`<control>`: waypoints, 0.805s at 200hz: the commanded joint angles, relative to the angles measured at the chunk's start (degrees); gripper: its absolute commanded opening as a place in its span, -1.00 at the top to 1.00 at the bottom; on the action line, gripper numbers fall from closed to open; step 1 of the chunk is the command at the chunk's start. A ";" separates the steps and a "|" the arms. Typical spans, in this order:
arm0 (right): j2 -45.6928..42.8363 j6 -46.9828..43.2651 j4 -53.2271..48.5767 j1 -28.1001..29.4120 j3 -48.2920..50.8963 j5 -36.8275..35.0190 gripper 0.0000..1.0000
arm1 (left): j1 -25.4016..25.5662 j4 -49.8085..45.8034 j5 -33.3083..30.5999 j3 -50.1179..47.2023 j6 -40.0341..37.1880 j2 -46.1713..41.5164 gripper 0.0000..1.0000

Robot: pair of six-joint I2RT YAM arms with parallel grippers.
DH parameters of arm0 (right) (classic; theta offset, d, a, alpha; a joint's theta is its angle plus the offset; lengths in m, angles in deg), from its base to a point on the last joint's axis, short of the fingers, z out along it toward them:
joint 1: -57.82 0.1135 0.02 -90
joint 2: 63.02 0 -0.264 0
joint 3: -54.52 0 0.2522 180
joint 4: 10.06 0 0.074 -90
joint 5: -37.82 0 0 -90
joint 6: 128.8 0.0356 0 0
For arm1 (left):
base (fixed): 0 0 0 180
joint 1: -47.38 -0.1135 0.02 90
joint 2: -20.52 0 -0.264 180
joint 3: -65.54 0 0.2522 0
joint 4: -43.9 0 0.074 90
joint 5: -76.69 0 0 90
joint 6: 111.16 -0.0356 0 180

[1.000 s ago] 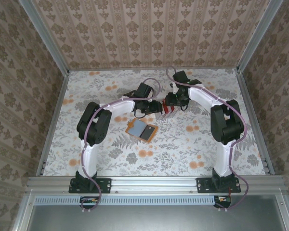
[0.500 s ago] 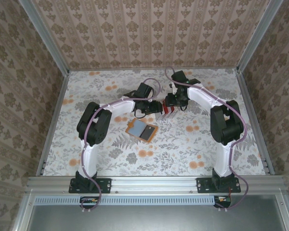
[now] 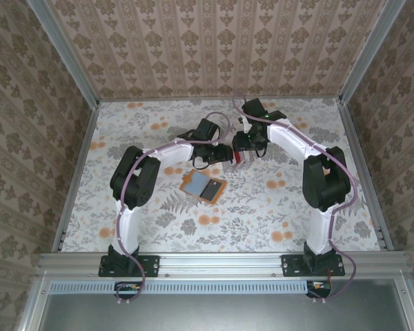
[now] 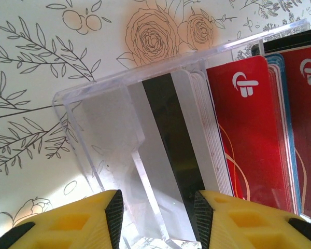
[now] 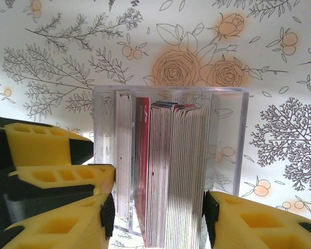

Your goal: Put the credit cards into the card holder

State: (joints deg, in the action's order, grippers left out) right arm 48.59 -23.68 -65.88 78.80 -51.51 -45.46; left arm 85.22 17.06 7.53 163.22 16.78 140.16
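- straddling one end of a clear case, the left gripper is keeping its fingers spread, with a black-striped white card between them.
- the right gripper is hanging over the same case, its fingers flanking the upright stack of credit cards; whether they are squeezing it, i cannot tell.
- the card holder is lying flat on the table, near the case on the arm-base side, and is carrying a grey-blue rectangle.

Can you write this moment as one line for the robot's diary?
left gripper: fingers flank clear box, grip unclear | right gripper: fingers flank credit cards, grip unclear | card holder: orange, flat on table
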 commanded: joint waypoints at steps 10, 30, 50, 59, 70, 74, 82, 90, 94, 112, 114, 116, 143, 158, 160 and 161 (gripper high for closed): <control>0.00 -0.28 -0.27 0.56 -1.69 2.24 -0.03 | 0.52 1.42 0.88 0.32 1.00 1.14 0.10; 1.41 -0.25 -0.22 0.47 -1.75 1.84 -0.03 | 0.48 1.22 0.78 0.29 0.78 0.95 0.10; 2.67 -0.27 -0.35 0.43 -1.94 1.93 -0.03 | 0.47 1.18 0.78 0.25 0.68 0.78 0.10; 2.60 -0.25 -0.21 0.40 -1.84 2.33 -0.03 | 0.48 1.13 0.74 0.16 0.66 0.78 0.09; 1.94 0.06 0.44 0.39 -1.34 2.72 -0.02 | 0.47 1.13 0.69 0.23 0.77 0.78 0.10; 1.75 0.09 0.52 0.40 -1.31 2.78 -0.02 | 0.47 1.17 0.69 0.17 0.77 0.81 0.10; 1.31 0.09 0.35 0.39 -1.33 2.79 -0.01 | 0.41 1.28 0.71 0.11 0.84 0.78 0.10; 0.89 0.02 0.31 0.34 -1.42 2.88 -0.01 | 0.56 1.38 0.69 0.13 0.97 0.77 0.10; 0.70 -0.01 0.32 0.38 -1.49 2.95 -0.01 | 0.55 1.40 0.69 0.14 0.98 0.73 0.10; 0.01 -0.09 0.27 0.39 -1.39 3.05 -0.01 | 0.56 1.48 0.78 0.14 1.09 0.86 0.10; -0.03 -0.02 0.35 0.34 -1.37 2.99 -0.01 | 0.56 1.48 0.78 0.14 1.02 0.86 0.10; -0.07 0.00 0.35 0.33 -1.28 2.91 -0.01 | 0.56 1.52 0.80 0.18 1.07 0.86 0.10; 2.41 -0.43 -0.33 0.06 -1.46 0.98 -0.04 | 0.64 1.70 0.78 0.03 1.13 0.68 0.10; 3.89 -0.54 -0.70 -0.22 -1.35 0.30 -0.05 | 0.72 1.66 0.69 -0.25 1.08 0.47 0.10; 3.97 -0.53 -0.63 -0.22 -1.30 0.31 -0.05 | 0.69 1.61 0.65 -0.32 1.09 0.44 0.10; 4.08 -0.53 -0.58 -0.25 -1.26 0.40 -0.06 | 0.67 1.63 0.63 -0.33 1.09 0.43 0.09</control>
State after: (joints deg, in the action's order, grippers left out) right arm 49.90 -23.70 -65.86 78.66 -51.83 -45.40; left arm 85.22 17.15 7.53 163.22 16.78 140.16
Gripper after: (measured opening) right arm 0.522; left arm 0.452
